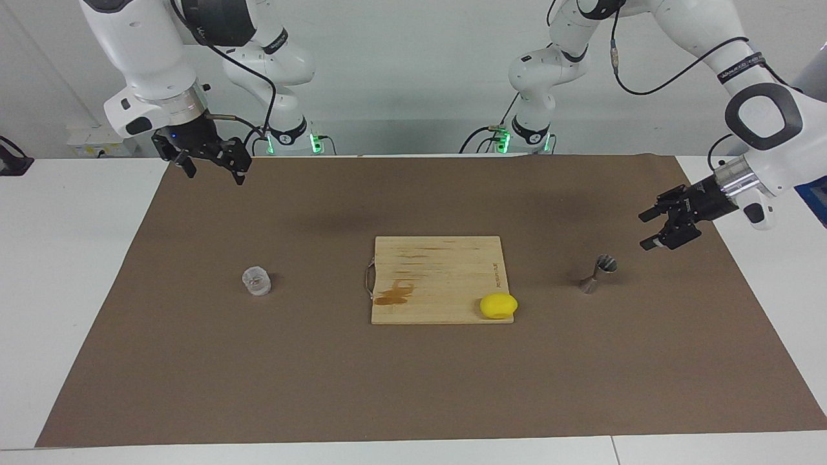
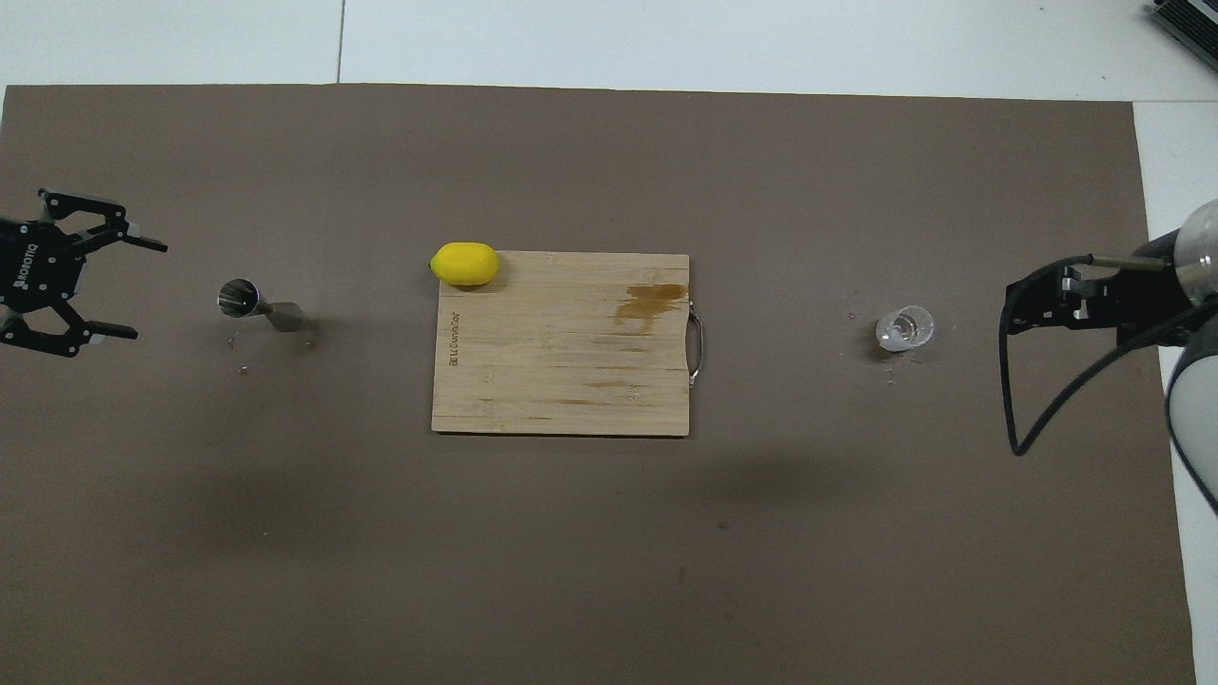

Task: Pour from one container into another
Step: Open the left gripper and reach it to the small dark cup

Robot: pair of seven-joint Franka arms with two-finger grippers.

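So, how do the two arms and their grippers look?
Both arms are glossy white with dark grey joint caps, black bands with small lettering, and a metal ring at the wrist. Loose black cables run along them. Green lights glow at their bases. The left gripper and the right gripper are black linkage frames with thin fingers; white lettering marks the left one's body.

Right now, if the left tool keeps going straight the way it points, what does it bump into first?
Probably the small shiny steel hourglass-shaped jigger. The left tool, open, points at it along the brown mat. It looks raised, so it might pass over.
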